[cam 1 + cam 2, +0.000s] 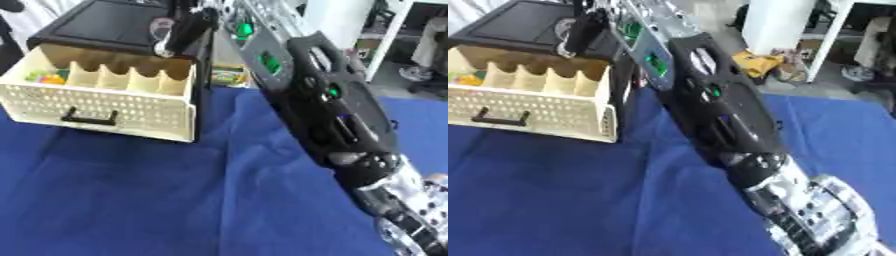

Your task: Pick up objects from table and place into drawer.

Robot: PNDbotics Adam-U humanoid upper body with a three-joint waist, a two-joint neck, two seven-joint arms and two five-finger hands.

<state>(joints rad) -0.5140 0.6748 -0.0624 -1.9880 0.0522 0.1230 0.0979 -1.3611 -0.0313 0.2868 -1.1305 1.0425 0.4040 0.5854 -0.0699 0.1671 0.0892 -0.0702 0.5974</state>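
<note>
Reaching from the near right corner, the right arm (332, 120) is stretching over the blue desk (131, 200), its robot hand (179, 32) hanging above the open cream drawer (96, 100); whether its fingers are apart or together I cannot tell.

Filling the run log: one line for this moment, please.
right hand over open drawer rear, right side | fingers: cannot tell | coloured items in leftmost compartment | blue cloth | left hand not in view

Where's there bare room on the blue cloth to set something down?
Free: the blue cloth in front of the open drawer, left of the right arm. Crowded: above the drawer's far edge, where the right hand reaches; coloured bits fill its left compartment.
</note>
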